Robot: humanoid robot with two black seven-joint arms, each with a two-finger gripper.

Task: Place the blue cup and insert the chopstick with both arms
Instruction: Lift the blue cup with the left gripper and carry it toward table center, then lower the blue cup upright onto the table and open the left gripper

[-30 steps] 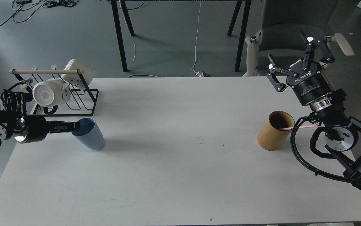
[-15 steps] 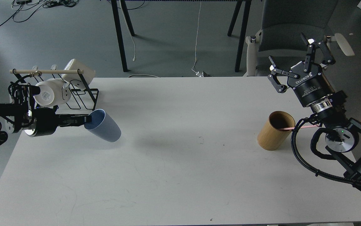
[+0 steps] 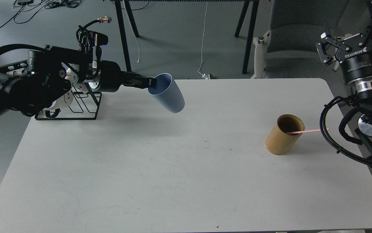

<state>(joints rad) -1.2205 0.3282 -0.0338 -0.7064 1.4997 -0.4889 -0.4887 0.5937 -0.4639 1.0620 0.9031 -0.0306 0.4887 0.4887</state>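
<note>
Left tool (image 3: 152, 82) pinching tilted cup (image 3: 168, 93) by rim above counter (image 3: 173, 181), right tool (image 3: 347, 42) spread wide; thin rim grip, likely slip or topple at set-down.

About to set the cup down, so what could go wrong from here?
1. The left end effector pinches only the rim of the light-blue plastic tumbler, which hangs tilted above the white table; it may slip or land tipped.
2. The thin pink chopstick leans out of the tan bamboo cylinder toward the right arm's cable.
</note>
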